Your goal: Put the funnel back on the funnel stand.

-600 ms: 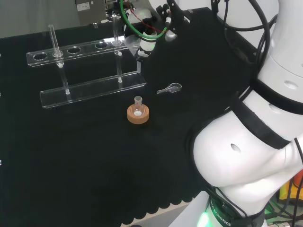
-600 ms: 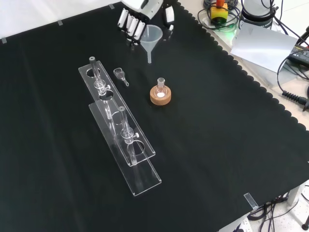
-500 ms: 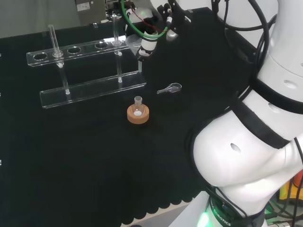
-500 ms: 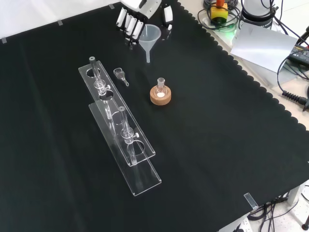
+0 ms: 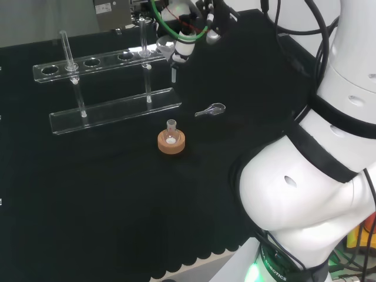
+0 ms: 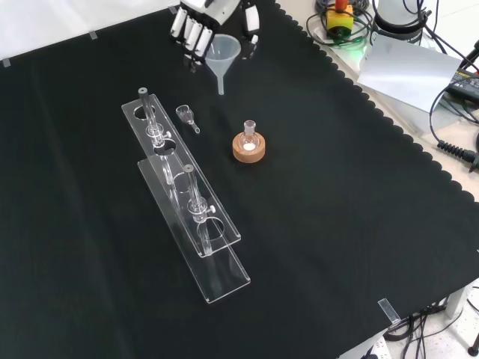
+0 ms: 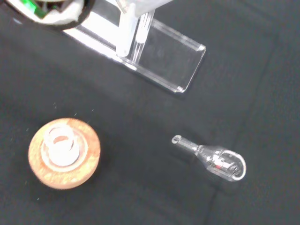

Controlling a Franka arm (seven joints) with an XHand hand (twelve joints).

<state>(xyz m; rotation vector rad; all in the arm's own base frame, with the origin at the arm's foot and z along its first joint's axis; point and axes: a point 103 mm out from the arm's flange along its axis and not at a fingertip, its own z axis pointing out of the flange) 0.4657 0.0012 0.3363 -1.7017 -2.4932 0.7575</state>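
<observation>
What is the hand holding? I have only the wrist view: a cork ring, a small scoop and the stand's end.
Observer: In the front view, the hand is shut on the funnel, spout pointing down.
Operator: Is it over the stand?
Observer: Not yet. The head view puts it just off the right end of the stand, above the cloth.
Operator: Any free holes?
Observer: The head view shows the holes in the top rail empty.

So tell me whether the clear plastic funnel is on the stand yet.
Not yet: clear plastic funnel hangs upright in the hand, beside the clear acrylic stand.
</observation>
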